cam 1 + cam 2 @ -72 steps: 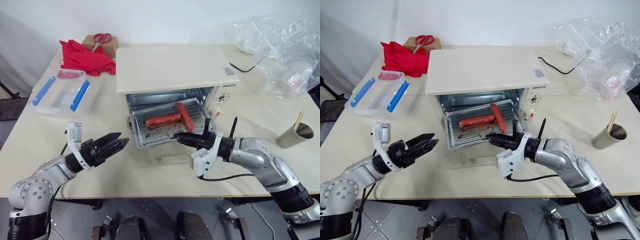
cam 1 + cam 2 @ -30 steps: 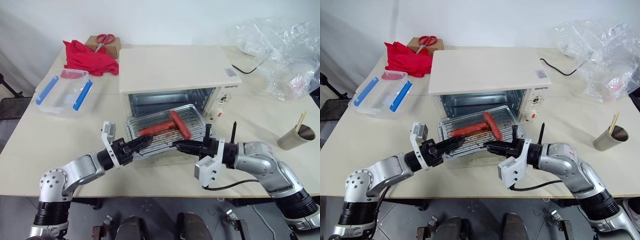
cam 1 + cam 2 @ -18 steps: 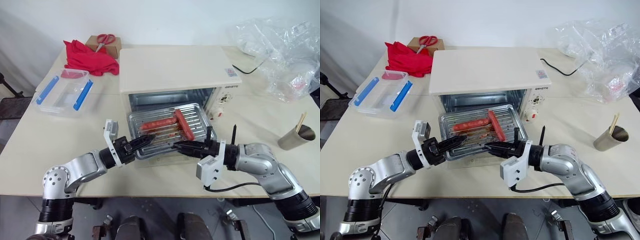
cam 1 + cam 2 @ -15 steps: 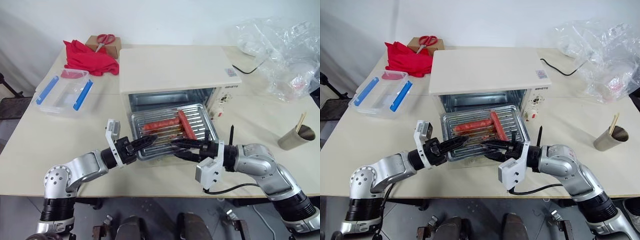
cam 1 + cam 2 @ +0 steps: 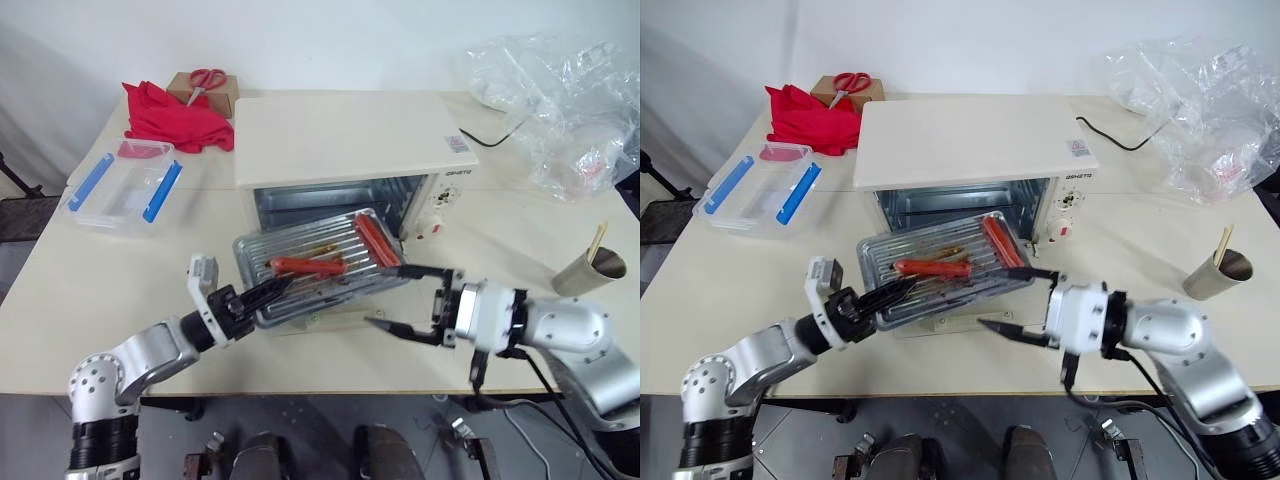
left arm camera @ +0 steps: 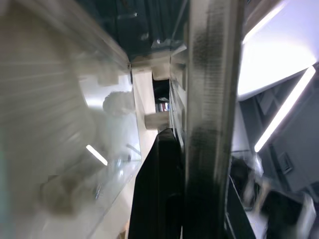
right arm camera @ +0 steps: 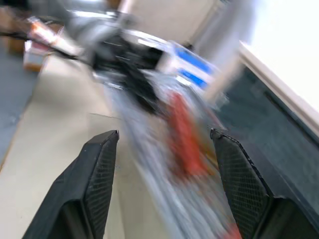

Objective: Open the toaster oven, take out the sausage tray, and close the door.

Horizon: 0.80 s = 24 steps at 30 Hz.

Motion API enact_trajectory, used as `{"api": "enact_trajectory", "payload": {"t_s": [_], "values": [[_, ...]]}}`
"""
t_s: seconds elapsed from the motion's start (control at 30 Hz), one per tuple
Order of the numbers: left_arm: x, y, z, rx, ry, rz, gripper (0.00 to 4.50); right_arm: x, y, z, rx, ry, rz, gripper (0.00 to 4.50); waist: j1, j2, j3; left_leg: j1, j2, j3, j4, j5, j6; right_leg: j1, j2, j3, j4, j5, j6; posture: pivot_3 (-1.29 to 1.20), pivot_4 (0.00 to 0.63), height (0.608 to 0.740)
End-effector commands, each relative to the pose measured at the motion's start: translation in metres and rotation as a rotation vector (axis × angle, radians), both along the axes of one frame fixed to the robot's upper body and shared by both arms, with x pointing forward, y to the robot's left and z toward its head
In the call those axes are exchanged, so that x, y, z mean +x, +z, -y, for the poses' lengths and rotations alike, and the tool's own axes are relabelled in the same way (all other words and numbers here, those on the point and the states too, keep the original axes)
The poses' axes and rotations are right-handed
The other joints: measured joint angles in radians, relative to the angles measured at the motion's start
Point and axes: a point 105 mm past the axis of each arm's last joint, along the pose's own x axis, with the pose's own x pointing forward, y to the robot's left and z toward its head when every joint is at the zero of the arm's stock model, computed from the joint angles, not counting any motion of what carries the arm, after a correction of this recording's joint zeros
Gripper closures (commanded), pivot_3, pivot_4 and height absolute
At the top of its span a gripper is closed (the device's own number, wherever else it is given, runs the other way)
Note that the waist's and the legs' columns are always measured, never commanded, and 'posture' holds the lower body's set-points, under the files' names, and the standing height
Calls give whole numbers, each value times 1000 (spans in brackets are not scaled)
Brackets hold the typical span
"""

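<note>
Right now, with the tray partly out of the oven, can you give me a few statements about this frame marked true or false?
1. The left gripper is shut on the near left edge of the tray. True.
2. The right gripper has its fingers clamped on the tray. False: its fingers stand apart, open, beside the tray's right end.
3. Two red sausages lie on the tray. True.
4. The oven is closed. False: its front stands open, and the glass door lies flat under the tray.
5. The scissors lie in the clear plastic box. False: they rest on a cardboard box behind the red cloth.
</note>
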Motion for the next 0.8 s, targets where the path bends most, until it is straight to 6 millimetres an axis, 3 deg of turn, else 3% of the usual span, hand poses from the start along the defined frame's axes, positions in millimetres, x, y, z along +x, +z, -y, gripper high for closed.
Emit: {"api": "enact_trajectory", "payload": {"t_s": [0.03,0.17,0.43,0.57,0.8], "values": [[-13,-5,-20,-7,34,-16,4500,8,3,27,26,-82,-119,1432,1,0,0,0,0,0,-1,0,0,0,0,0,0,0,0,0,150,740],[-26,-11,-32,-41,83,-25,4500,22,-15,65,13,-198,-198,1432,10,0,0,0,-1,0,-1,0,0,0,-1,1,-2,0,0,0,150,740],[-47,-11,-52,-157,222,9,4500,42,-50,113,21,-370,-266,1432,23,0,0,0,-1,2,0,0,1,0,-1,1,-3,0,0,0,150,740],[-66,-17,-60,-172,296,-11,4500,50,-64,125,30,-425,-297,1432,19,0,0,1,0,3,0,0,0,-1,-1,2,-3,0,-1,0,150,740],[-86,-15,-82,-220,477,25,4500,61,-77,121,24,-413,-320,1432,20,1,0,1,0,3,0,0,0,-1,-2,2,-4,-1,-2,0,150,740]]}}
